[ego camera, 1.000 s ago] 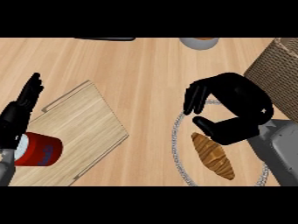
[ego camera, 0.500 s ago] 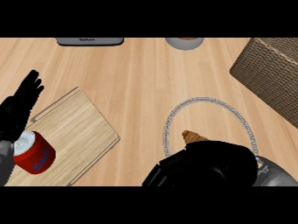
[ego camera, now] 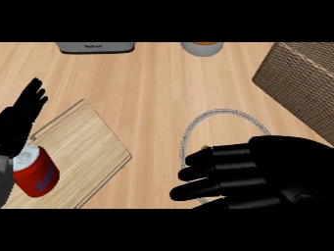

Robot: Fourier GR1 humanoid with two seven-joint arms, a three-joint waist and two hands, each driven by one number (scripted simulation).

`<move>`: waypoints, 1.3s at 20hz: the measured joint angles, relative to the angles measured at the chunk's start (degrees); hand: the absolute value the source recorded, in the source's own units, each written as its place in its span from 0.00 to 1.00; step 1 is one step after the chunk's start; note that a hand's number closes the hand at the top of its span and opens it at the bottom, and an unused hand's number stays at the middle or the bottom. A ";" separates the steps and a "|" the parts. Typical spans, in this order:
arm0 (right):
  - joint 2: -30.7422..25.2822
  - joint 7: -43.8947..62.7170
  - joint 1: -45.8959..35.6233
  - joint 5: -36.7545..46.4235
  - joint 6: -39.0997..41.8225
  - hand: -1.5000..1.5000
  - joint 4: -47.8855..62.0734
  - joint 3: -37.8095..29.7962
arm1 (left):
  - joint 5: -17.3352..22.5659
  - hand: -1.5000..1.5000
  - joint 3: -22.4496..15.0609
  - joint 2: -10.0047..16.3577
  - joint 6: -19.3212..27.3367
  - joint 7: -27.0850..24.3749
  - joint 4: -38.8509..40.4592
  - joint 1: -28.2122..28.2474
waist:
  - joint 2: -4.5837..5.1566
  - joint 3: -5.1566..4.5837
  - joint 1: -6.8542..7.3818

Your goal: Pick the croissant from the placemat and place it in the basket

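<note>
Croissant (ego camera: 203, 147) tip peeks from under right hand (ego camera: 285, 171), outside basket (ego camera: 307, 83).

Kitchen: wood counter (ego camera: 148, 83), cutting board (ego camera: 83, 142), red can (ego camera: 37, 172), wicker basket (ego camera: 307, 83), grey appliance (ego camera: 97, 47) at back.

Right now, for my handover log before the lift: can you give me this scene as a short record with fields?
placemat: round, grey-rimmed, on the counter
croissant: on the placemat, only a small brown tip shows
right hand: over the placemat's near part, covering the croissant
grasp: cannot tell
basket: woven, upper right, apart from the right hand
left hand: open, resting at the left edge
red can: on the wooden board, by the left hand
</note>
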 measured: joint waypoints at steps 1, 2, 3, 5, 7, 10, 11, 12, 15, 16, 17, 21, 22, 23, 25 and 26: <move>-0.91 1.83 -1.92 1.22 -0.13 0.00 0.36 -1.27 | -0.31 0.50 -0.27 -0.35 0.49 0.25 -0.14 -0.38 | 0.03 0.00 0.12; -1.94 3.42 -3.43 2.09 0.04 0.00 0.87 -2.52 | -0.23 0.50 -0.33 -0.47 0.36 0.29 -0.41 -0.29 | 0.06 0.00 0.34; -3.03 5.32 -5.21 1.85 0.83 0.00 1.32 -3.83 | 0.02 0.50 0.04 -0.20 -0.12 0.05 -0.10 -0.28 | 0.11 -0.04 0.47; -3.68 8.90 -8.75 1.66 2.31 0.00 3.17 -5.15 | -0.30 0.50 -0.38 -0.48 0.04 0.92 -0.61 -0.56 | 0.22 -0.08 0.89; -4.94 10.98 -12.29 0.58 5.72 0.00 5.43 -5.80 | -0.32 0.50 -0.29 -0.64 -0.31 1.02 -0.42 -0.88 | 0.31 -0.08 1.18; -7.84 11.30 -15.79 -0.76 12.36 0.00 8.69 -5.92 | -0.81 0.50 -0.48 -1.01 -0.36 1.11 -0.47 -1.23 | 0.41 -0.02 1.43; -8.45 11.33 -17.04 -1.50 14.59 0.00 10.04 -5.95 | -1.10 0.50 -0.64 -1.25 -0.18 1.31 -0.50 -1.54 | 0.43 -0.02 1.49; -8.84 10.86 -18.05 -1.88 16.64 0.00 11.45 -6.04 | -1.33 0.50 -0.60 -1.30 -0.31 1.32 0.07 -2.07 | 0.49 -0.01 1.50; -10.15 8.46 -20.32 -2.09 20.56 0.00 15.99 -7.50 | -1.21 0.50 -0.22 -1.59 -0.80 1.83 0.34 -2.44 | 0.59 -0.01 1.69; -10.42 7.87 -20.22 -2.02 20.90 0.00 17.07 -7.67 | -1.46 0.50 -0.28 -1.89 -0.62 1.93 0.21 -2.56 | 0.60 0.02 1.72; -11.06 6.75 -19.73 -1.93 21.06 0.00 18.06 -8.09 | -1.35 0.50 -0.01 -1.71 -0.98 1.58 -0.17 -1.91 | 0.64 0.04 1.86; -12.20 3.66 -18.34 -2.14 21.13 0.00 21.86 -9.28 | -1.65 0.50 0.24 -2.04 -1.27 1.55 -0.51 -1.72 | 0.75 0.10 1.94; -12.71 2.55 -17.55 -2.39 20.87 0.00 22.45 -10.17 | -1.65 0.50 0.54 -1.94 -1.48 1.29 -0.39 -1.52 | 0.76 0.14 1.89; -12.60 1.66 -16.77 -2.08 20.44 0.00 23.04 -10.54 | -1.65 0.50 0.69 -1.91 -1.82 0.96 -0.48 -1.25 | 0.76 0.17 1.93; -12.32 -0.50 -14.28 -0.82 19.18 0.00 23.50 -10.81 | -2.04 0.50 0.66 -2.18 -1.62 1.22 -0.37 -1.66 | 0.82 0.20 1.83; -12.04 -1.33 -13.45 -0.42 18.63 0.00 23.63 -10.73 | -2.53 0.50 0.41 -2.51 -1.12 1.56 -0.42 -2.02 | 0.83 0.20 1.79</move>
